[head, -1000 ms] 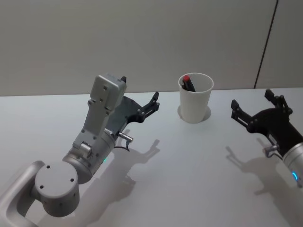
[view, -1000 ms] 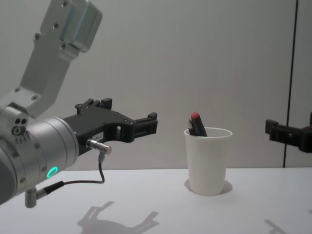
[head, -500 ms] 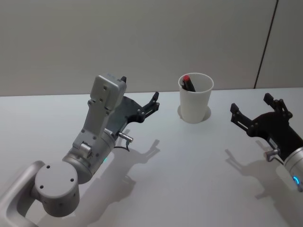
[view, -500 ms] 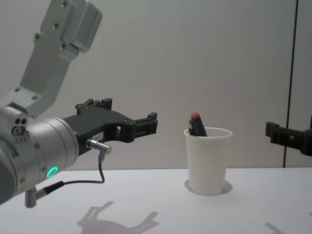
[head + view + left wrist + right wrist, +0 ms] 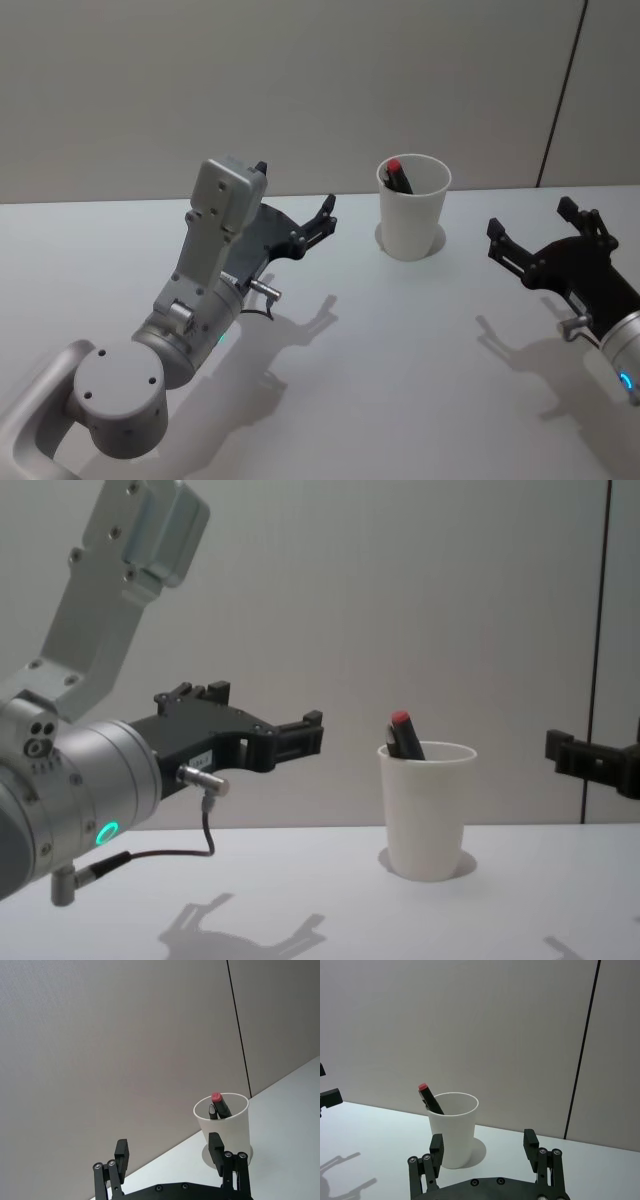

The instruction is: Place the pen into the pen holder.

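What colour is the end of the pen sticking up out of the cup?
Red, on a black pen in the white pen holder; clearest in the left wrist view.

Lighting even and fairly bright, diffuse, from overhead. White counter carries soft grey shadows: the left hand and its arm cast a spread shadow below and to the right of themselves in the head view; the right hand casts a fainter one beneath. Small shadow ring at the base of the pen holder. No glare or blown highlights. Focus adequate in all views; near arm housing in the chest view slightly soft.
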